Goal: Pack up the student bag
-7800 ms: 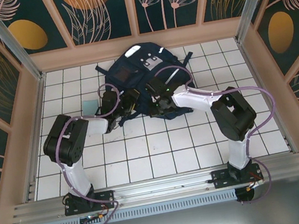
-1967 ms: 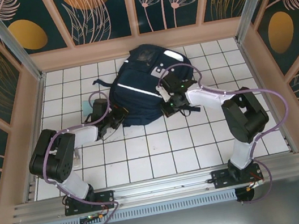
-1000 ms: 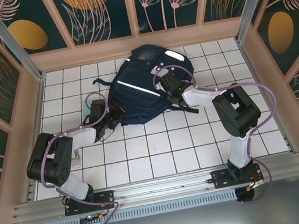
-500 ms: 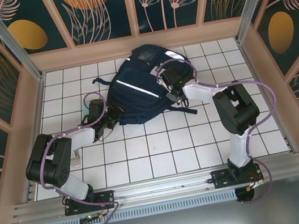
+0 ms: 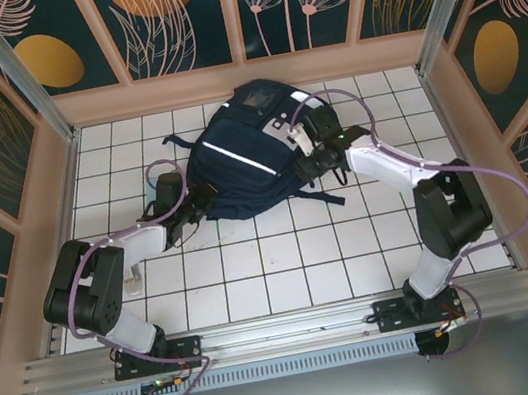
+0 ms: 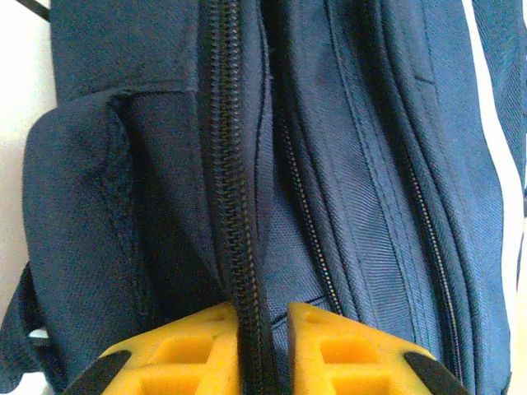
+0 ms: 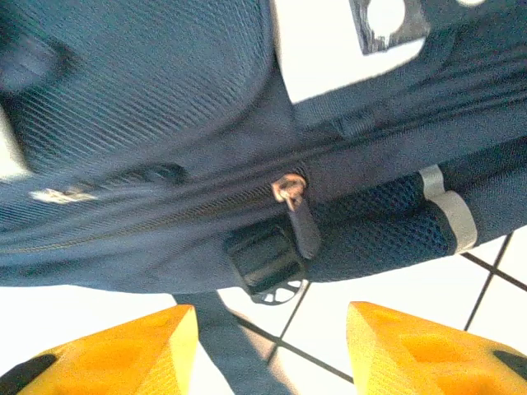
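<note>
Right gripper (image 7: 270,317) is now opened off the zipper pull (image 7: 303,222); left gripper's (image 6: 263,317) grip cannot be told. Student bag (image 5: 238,161) is judged zipped.

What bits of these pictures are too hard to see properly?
- Inside the student bag: in the top view its navy fabric covers whatever it holds.
- Left tool: in the left wrist view the bottom edge cuts off its fingers, so I cannot tell if it pinches the zip.
- White patch: in the right wrist view it is blurred and cut off by the top edge.
</note>
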